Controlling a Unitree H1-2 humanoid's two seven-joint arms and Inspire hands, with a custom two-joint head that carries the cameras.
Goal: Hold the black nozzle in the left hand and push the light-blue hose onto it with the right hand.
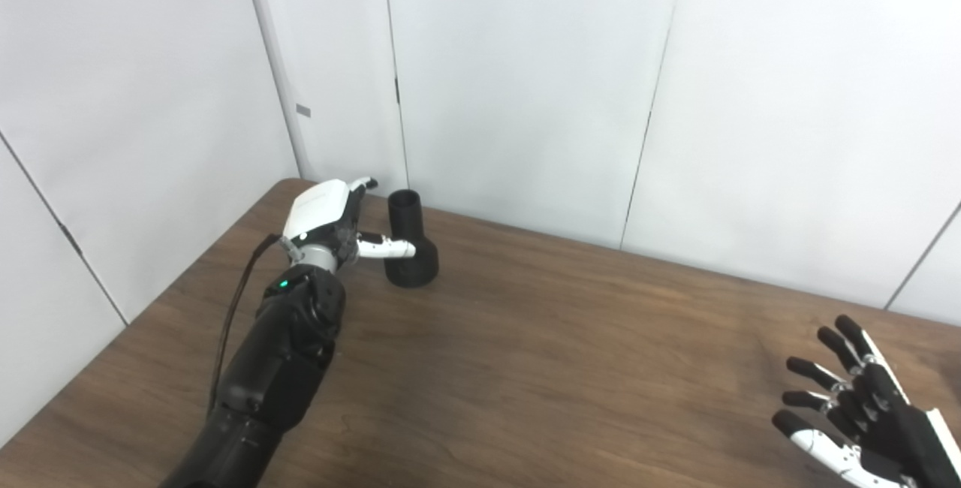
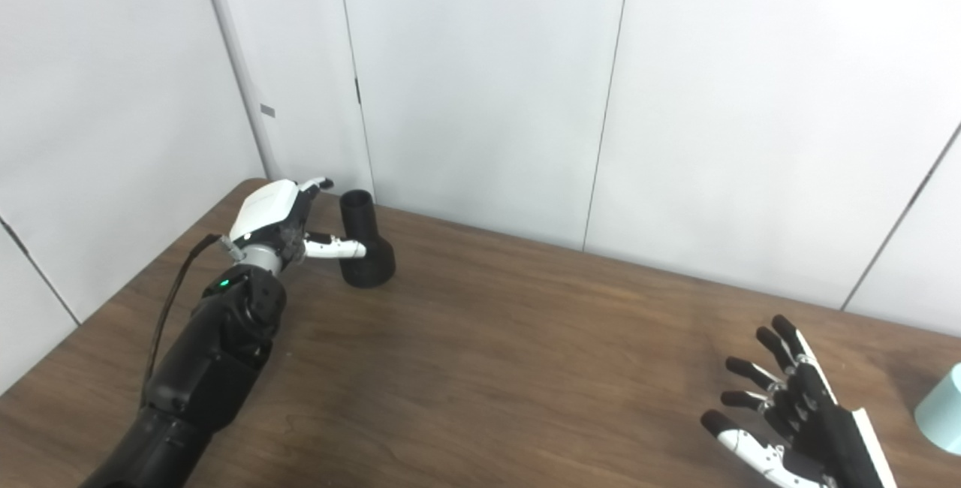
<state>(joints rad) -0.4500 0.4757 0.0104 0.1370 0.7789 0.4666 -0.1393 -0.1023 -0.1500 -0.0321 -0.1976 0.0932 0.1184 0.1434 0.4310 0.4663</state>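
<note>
Left hand (image 1: pixel 330 221) reaches to the far corner of a wooden table (image 1: pixel 525 353), fingers spread and holding nothing, its thumb (image 1: pixel 387 248) lying against the waist of the black nozzle (image 1: pixel 409 244). That nozzle stands upright just beyond the thumb, narrow neck up, wide base down on the wood, close to the white wall panels (image 1: pixel 525 82) behind it. No fingers wrap its far side that can be seen.

Well away, toward the near right edge, the right hand (image 2: pixel 788 417) is held palm inward and wide open, empty too. Just past it, at the very edge of the right eye view, sits a sliver of the light-blue hose (image 2: pixel 942 417) (only a rounded pale end shows; the left eye view misses it entirely).

Judging the risk: closing with the thumb alone in contact could tip the tall nozzle or shove it toward the wall. A loose grasp would also let it twist when the hose is pushed on.
</note>
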